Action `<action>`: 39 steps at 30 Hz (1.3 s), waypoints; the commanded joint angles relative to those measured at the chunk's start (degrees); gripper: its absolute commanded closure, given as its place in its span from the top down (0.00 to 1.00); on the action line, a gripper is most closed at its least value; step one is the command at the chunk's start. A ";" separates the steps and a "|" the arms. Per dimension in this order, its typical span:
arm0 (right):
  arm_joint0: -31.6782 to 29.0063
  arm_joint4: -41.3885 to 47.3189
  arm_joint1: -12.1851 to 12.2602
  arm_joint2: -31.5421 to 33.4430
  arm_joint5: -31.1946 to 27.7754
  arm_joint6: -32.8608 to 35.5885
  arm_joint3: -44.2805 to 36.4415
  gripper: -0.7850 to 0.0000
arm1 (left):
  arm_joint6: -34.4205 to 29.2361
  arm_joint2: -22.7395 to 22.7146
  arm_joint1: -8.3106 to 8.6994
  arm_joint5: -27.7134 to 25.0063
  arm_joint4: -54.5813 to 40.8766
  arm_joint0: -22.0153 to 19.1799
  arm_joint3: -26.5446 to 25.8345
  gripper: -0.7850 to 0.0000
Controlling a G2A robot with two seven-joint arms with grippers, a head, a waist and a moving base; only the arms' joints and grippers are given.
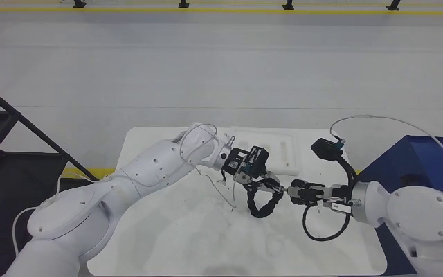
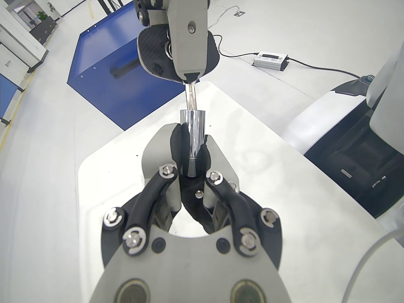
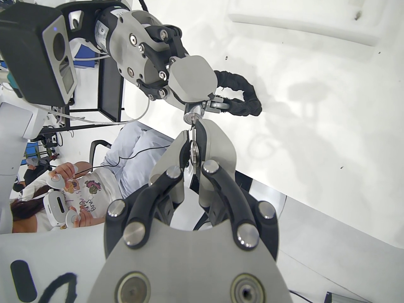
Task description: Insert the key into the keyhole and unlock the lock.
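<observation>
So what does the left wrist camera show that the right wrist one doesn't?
Left wrist view: a blue container on the floor and a grey box with a cable. Right wrist view: the lock's black cable loop and a white foam tray. Both: the left gripper clamping the chrome lock cylinder, the right gripper holding the key at its end.

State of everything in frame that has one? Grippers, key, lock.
left gripper: shut on lock
right gripper: shut on key
key: tip at the keyhole, most of the blade outside
lock: held off the table, cable loop closed
</observation>
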 commanded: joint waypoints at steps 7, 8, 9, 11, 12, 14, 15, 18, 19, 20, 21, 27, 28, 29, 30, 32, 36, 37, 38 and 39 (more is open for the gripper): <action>0.87 -1.15 0.24 -1.42 0.87 -0.72 0.44 0.00 | -0.49 0.71 -0.19 0.00 -0.90 -0.48 0.22 0.00; 1.01 -1.48 0.29 -1.65 1.06 -0.91 0.42 0.00 | -0.60 0.77 -0.21 0.00 -1.05 -0.53 0.23 0.00; 1.12 -1.76 0.34 -1.95 1.20 -1.05 0.41 0.00 | -0.66 0.83 -0.24 0.00 -1.28 -0.54 0.27 0.00; 1.42 -2.33 0.45 -2.57 1.48 -1.33 0.36 0.00 | -0.85 0.97 -0.28 0.00 -1.70 -0.56 0.38 0.00; 1.58 -2.69 0.51 -2.89 1.66 -1.51 0.33 0.00 | -0.94 1.06 -0.30 0.00 -1.96 -0.56 0.44 0.00; 1.93 -3.11 0.61 -3.56 2.06 -1.91 0.26 0.00 | -0.88 1.19 -0.33 0.00 -2.57 -0.54 0.60 0.00; 2.10 -3.23 0.65 -3.88 2.27 -2.12 0.25 0.00 | -0.84 1.25 -0.34 0.00 -2.78 -0.55 0.70 0.00; 2.67 -3.04 0.74 -4.83 2.64 -2.49 0.36 0.00 | -0.50 1.43 -0.31 0.00 -3.18 -0.61 0.95 0.00; 2.90 -2.94 0.77 -5.13 2.73 -2.57 0.53 0.00 | -0.28 1.46 -0.29 0.00 -3.20 -0.60 1.00 0.00; 3.15 -2.80 0.78 -5.41 2.81 -2.66 0.64 0.00 | -0.03 1.46 -0.26 0.00 -3.19 -0.57 1.09 0.00; 3.40 -2.58 0.78 -5.69 2.90 -2.74 0.80 0.00 | 0.29 1.46 -0.23 0.00 -3.15 -0.50 1.18 0.00; 4.91 -0.70 0.66 -6.40 3.53 -3.43 2.01 0.47 | 0.49 0.77 0.12 0.06 -4.58 0.79 1.67 0.00; 5.06 -0.42 0.64 -6.43 3.49 -3.58 2.19 0.57 | 0.55 0.62 0.21 0.13 -4.90 1.12 1.70 0.00; 5.19 -0.13 0.61 -6.42 3.42 -3.79 2.44 0.88 | 0.66 0.49 0.30 0.23 -5.34 1.52 1.78 0.00; 5.29 0.12 0.59 -6.42 3.32 -3.97 2.65 0.96 | 0.70 0.39 0.40 0.27 -5.60 1.81 1.81 0.00; 5.48 0.74 0.54 -6.31 2.77 -4.45 2.99 1.00 | 0.75 0.21 0.60 0.32 -6.41 2.51 2.08 0.00; 5.80 -0.80 0.67 -6.15 -0.98 -5.06 3.19 1.00 | 0.43 -0.05 1.06 0.00 -8.47 3.55 3.46 0.00; 5.92 -0.90 0.69 -6.06 -2.47 -5.08 3.14 1.00 | 0.43 -0.06 1.20 0.00 -8.75 3.55 3.75 0.00; 6.00 -1.59 0.76 -6.03 -4.29 -4.94 3.34 1.00 | 0.43 0.05 1.35 0.00 -9.13 3.54 3.91 0.00; 6.10 -2.37 0.85 -6.06 -6.38 -4.52 3.38 1.00 | 0.43 0.17 1.53 0.00 -9.81 3.47 4.32 0.00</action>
